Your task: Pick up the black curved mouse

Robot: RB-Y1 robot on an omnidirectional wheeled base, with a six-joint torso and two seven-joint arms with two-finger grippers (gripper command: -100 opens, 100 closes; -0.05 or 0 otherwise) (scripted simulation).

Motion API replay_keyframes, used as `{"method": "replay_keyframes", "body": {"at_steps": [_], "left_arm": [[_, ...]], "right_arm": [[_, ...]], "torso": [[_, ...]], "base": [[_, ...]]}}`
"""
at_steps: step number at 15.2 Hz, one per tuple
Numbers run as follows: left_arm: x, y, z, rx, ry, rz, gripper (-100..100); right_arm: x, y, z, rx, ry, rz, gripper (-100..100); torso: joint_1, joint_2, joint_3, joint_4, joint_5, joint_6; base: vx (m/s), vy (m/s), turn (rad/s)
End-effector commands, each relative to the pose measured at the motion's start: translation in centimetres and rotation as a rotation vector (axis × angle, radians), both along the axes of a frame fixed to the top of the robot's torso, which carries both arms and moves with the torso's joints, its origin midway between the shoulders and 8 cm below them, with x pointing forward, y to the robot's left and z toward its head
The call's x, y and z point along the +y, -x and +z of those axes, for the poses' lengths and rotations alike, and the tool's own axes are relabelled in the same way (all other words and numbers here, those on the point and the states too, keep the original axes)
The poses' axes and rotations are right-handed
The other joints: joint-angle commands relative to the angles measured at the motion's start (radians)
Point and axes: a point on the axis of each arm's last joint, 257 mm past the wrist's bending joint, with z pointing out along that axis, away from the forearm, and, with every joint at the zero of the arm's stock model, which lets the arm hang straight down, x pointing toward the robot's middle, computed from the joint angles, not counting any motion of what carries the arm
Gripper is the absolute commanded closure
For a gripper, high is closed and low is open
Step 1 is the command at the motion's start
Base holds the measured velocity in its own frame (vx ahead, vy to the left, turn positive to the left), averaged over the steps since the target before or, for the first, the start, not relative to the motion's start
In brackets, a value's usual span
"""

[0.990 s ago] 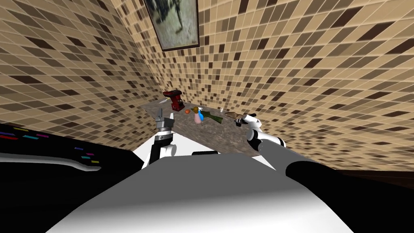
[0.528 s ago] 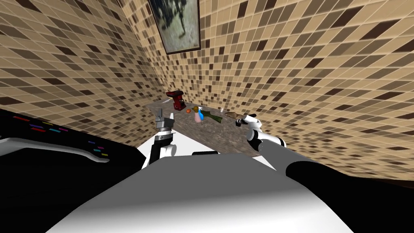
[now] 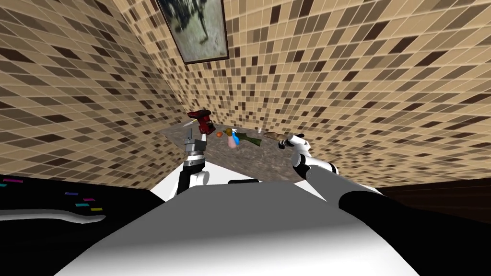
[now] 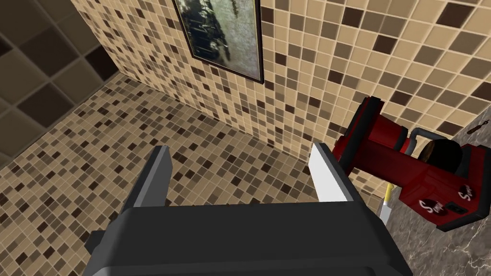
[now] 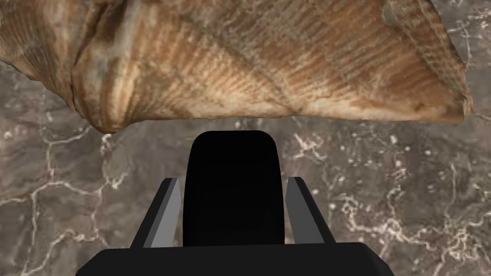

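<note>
Beside brown shell (image 5: 268, 62), black mouse (image 5: 232, 191) clamped between right jaws

The white left arm (image 3: 191, 173), with dark joints, reaches straight forward from the chest. At its end the left gripper (image 4: 239, 152), two thin light grey blade fingers on a dark box, points ahead with its fingers spread wide and nothing between them. The white right arm (image 3: 317, 167) extends forward, bent at a dark elbow, its wrist angled inward. The right gripper (image 5: 233, 181) points downward, its grey fingers pressing the two sides of a smooth black rounded mouse (image 5: 232, 153).
</note>
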Motion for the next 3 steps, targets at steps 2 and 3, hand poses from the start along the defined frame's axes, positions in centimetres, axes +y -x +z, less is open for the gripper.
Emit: {"method": "replay_keyframes", "body": {"at_steps": [2, 3], "left_arm": [[0.0, 0.0, 0.0, 0.0, 0.0, 0.0, 0], [0.0, 0.0, 0.0, 0.0, 0.0, 0.0, 0]], "right_arm": [[1.03, -0.36, 0.63, 0.001, 0.001, 0.053, 100], [0.63, -0.28, 0.45, 0.0, -0.001, 0.03, 100]], "torso": [[0.0, 0.0, 0.0, 0.0, 0.0, 0.0], [0.0, 0.001, 0.0, 0.0, 0.0, 0.0]], "base": [[0.068, 0.093, -0.217], [0.04, 0.064, -0.093]]}}
